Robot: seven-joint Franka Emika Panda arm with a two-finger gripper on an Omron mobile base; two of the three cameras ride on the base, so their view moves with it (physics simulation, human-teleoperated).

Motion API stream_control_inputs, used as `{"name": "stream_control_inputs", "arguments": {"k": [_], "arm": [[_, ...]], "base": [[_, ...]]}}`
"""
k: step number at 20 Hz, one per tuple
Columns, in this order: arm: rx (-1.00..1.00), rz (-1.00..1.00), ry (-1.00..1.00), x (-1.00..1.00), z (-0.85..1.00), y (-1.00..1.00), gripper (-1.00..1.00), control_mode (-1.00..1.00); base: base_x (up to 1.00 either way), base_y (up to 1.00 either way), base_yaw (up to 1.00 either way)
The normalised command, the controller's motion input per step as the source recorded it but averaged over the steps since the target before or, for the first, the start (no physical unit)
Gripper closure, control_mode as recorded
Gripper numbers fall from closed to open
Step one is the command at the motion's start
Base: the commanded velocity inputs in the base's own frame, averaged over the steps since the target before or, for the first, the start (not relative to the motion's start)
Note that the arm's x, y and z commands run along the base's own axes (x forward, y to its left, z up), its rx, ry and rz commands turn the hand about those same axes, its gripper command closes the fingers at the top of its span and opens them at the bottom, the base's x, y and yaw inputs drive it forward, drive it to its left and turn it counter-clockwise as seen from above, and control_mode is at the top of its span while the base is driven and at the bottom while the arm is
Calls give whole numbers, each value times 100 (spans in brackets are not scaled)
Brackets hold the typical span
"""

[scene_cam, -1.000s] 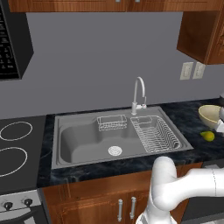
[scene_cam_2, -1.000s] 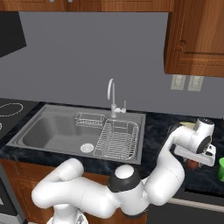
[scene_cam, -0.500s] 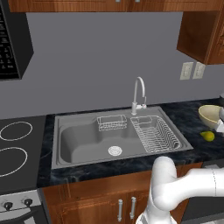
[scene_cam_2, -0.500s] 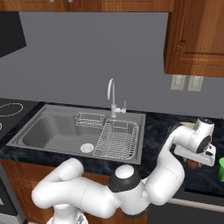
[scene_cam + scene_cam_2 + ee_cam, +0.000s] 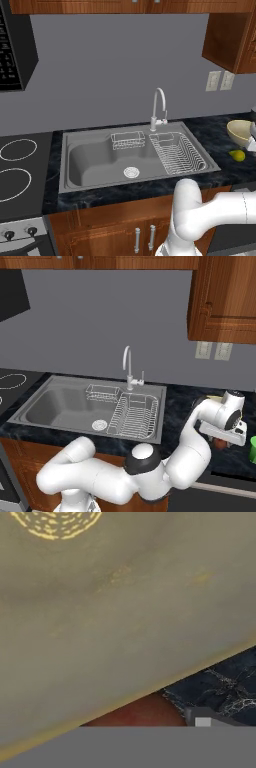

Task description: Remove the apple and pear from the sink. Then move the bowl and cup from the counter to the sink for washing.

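bowl (image 5: 240, 132): one, on counter (image 5: 210, 131) right of sink (image 5: 95, 160)
pear (image 5: 238, 155): one, just beside bowl
apple (image 5: 140, 713): one, under bowl rim
cup (image 5: 253, 448): one, far right
gripper (image 5: 223, 435): arm bent right, hand pressed close against bowl, jaw state unclear

Grey wall (image 5: 110, 65), wood cabs (image 5: 222, 298), prob. outlets (image 5: 220, 81)

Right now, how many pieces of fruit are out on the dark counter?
2: a small yellow-green pear on the black speckled stone counter in front of the pale yellow-tan bowl, and a dark red round apple beside that bowl's rim. Others may be hidden.
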Motion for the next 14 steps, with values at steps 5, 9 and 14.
{"name": "stream_control_inputs", "arguments": {"k": [5,9,14], "arm": [[0,0,2,0,-6,0,-100,-100],[2,0,1,0,0,0,-100,-100],[0,0,0,-4,8,0,-100,-100]], "base": [[0,0,0],[0,0,0],[0,0,0]]}}
